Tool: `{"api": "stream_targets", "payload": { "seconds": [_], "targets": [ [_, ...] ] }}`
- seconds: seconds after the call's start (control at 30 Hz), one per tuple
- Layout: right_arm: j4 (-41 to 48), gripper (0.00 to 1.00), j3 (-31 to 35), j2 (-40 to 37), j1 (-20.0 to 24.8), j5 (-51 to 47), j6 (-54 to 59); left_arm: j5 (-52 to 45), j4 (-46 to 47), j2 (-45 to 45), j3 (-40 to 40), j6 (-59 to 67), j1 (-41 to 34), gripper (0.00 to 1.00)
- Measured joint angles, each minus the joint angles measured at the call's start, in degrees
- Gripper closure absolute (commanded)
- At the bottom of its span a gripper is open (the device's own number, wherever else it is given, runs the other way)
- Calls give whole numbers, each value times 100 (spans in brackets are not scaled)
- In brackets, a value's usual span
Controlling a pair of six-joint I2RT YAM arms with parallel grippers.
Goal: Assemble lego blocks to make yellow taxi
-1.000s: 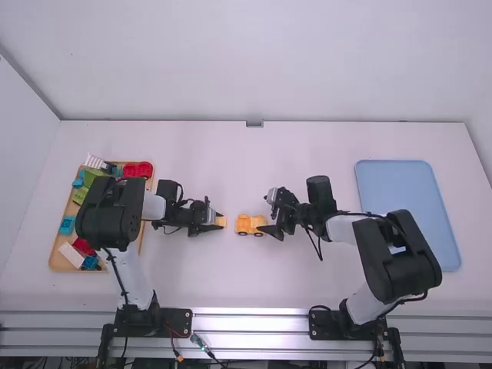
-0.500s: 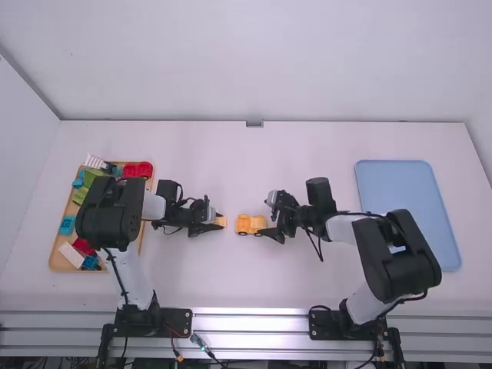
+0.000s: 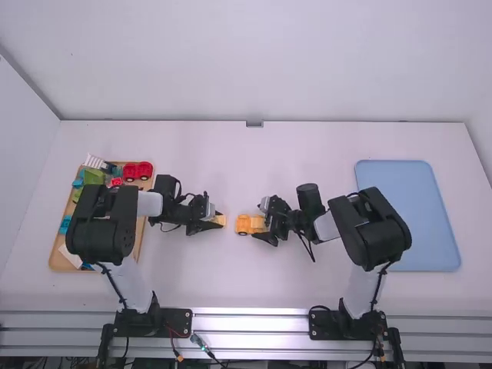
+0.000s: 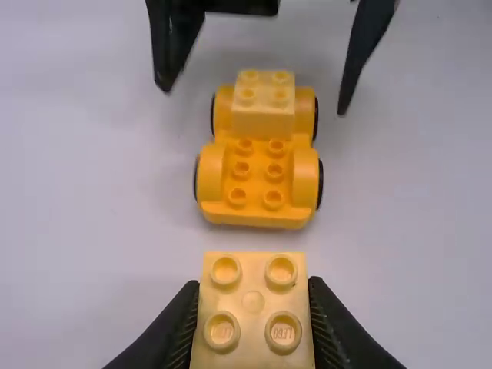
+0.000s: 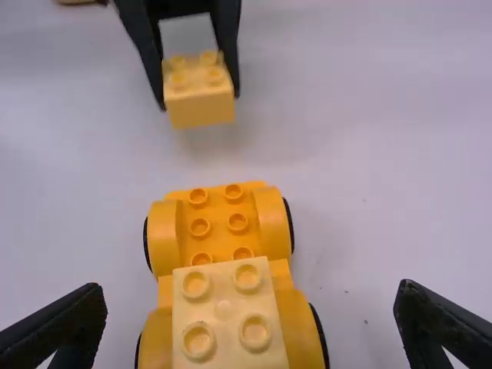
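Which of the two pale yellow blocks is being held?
The block pinched in the left end effector; the other block sits on the wheeled yellow base.

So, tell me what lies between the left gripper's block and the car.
Only bare table lies between the block and the car, as the right wrist view shows.

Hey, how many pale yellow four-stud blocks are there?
2: one held block in the left gripper, one seated block on the yellow car base. Others may be hidden in the tray beneath the left arm.
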State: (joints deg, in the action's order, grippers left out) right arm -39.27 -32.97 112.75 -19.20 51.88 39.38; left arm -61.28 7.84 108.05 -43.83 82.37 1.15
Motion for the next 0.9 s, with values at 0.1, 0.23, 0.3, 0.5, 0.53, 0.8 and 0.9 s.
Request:
{"api": "stream_targets", "payload": {
  "seconds": [0.1, 0.23, 0.3, 0.5, 0.53, 0.8, 0.9],
  "targets": [
    [-186, 1, -2, 181, 13, 9, -20, -48, -157, -96, 0, -83, -94, 78],
    [-389, 1, -28, 518, 15, 87, -35, -66, -433, -98, 31, -205, -341, 78],
    [-417, 0, -136, 745, 13, 214, -20, -63, -756, -98, 85, -396, -533, 80],
    [-400, 9, -393, 929, 15, 461, 68, -15, -1316, -98, 116, -1060, -916, 81],
    [-402, 11, -393, 931, 13, 492, 122, -2, -1366, -98, 116, -1163, -964, 80],
    [-164, 41, -393, 933, -4, 562, 492, 105, -1416, -98, 116, -1436, -1303, 82],
    [-125, 55, -393, 933, -31, 590, 612, 203, -1434, -98, 116, -1521, -1416, 84]
  ]
}}
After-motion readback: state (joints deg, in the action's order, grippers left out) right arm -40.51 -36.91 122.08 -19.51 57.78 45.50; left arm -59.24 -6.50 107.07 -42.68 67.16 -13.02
